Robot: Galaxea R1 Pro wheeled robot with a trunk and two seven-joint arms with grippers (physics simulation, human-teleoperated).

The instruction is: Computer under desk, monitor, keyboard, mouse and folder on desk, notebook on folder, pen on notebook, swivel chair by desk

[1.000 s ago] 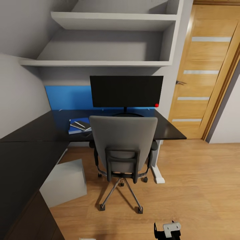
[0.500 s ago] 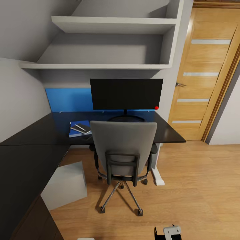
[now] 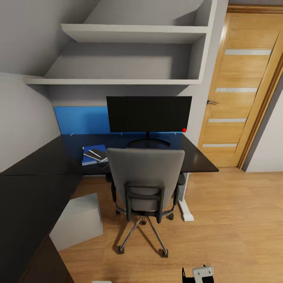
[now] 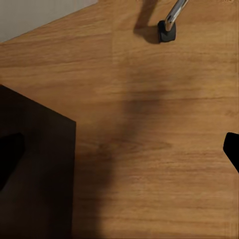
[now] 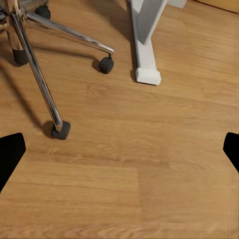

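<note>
Swivel chair (image 3: 146, 184): tucked at desk (image 3: 35, 188). Folder (image 3: 93, 155), 10 o'clock of chair. Both grippers' fingers spread, empty. Advised: verify keyboard and mouse, hidden behind backrest.

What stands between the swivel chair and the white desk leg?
Nothing: the right wrist view shows bare wood floor between the swivel chair caster and the desk leg.

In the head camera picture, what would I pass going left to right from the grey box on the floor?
Computer → swivel chair → white desk leg → wooden door.
</note>
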